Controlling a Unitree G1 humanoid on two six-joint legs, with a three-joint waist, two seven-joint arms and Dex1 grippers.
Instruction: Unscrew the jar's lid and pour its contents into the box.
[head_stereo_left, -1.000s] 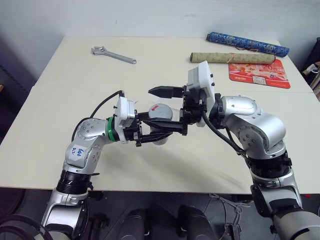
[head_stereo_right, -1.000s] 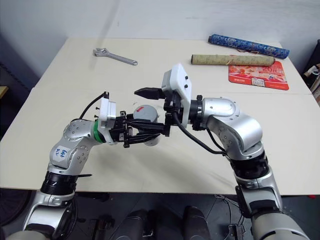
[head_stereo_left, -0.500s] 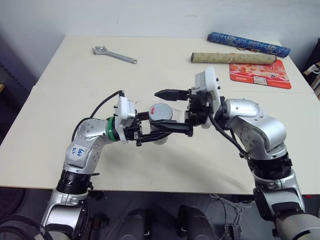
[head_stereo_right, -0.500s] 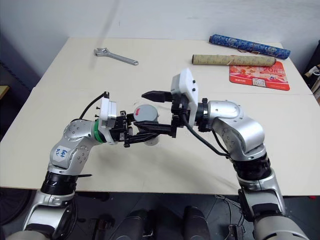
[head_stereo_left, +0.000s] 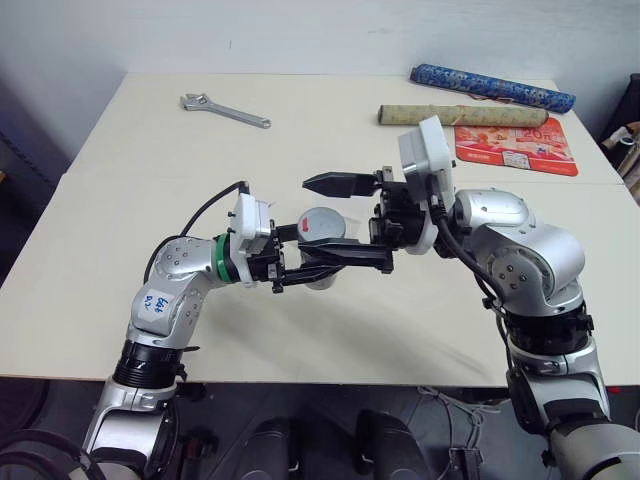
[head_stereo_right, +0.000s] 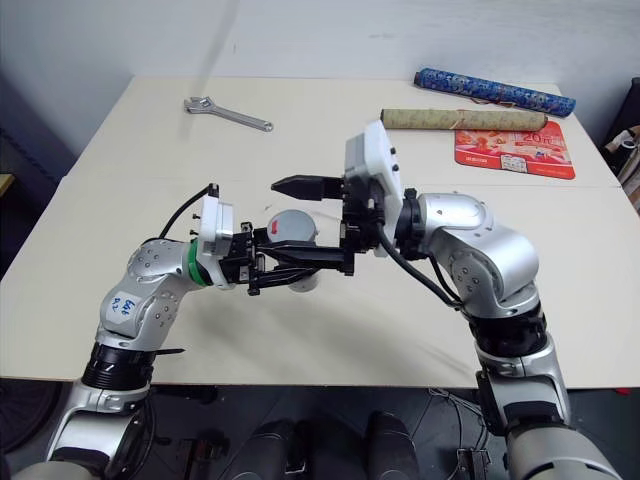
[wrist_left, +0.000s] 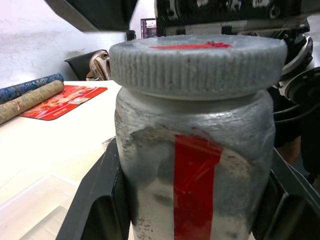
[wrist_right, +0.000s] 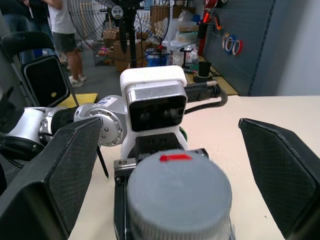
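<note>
The right pincer is now sitting a little farther toward the counter's right side than a second ago, with its white wrist camera housing tipped back. It is staying released, its two black fingers spread wide, one above the lid and one below, neither touching. The left pincer has not moved and is keeping its clenched hold on the jar, its fingers pressing the jar's two sides, held up above the middle of the counter.

The lid is still sitting on the jar, grey and ribbed, with a red mark on top. In the head views the jar's body is mostly hidden behind the dark fingers; just the lid and a pale patch of wall are showing. The jar's wall is clouded, so the contents cannot be made out. The box is showing in the left wrist view as a translucent tray on the counter below the jar, cut off by the picture's edge; the arms are covering it in the head views.

A wrench is lying near the far left corner. Two rolled tubes, one blue and one tan, are lying along the far right edge, the tan one touching a red mat. Bare counter is stretching wide across the left half and along the near edge under the arms. People are standing by a fan in the room behind the left arm.
</note>
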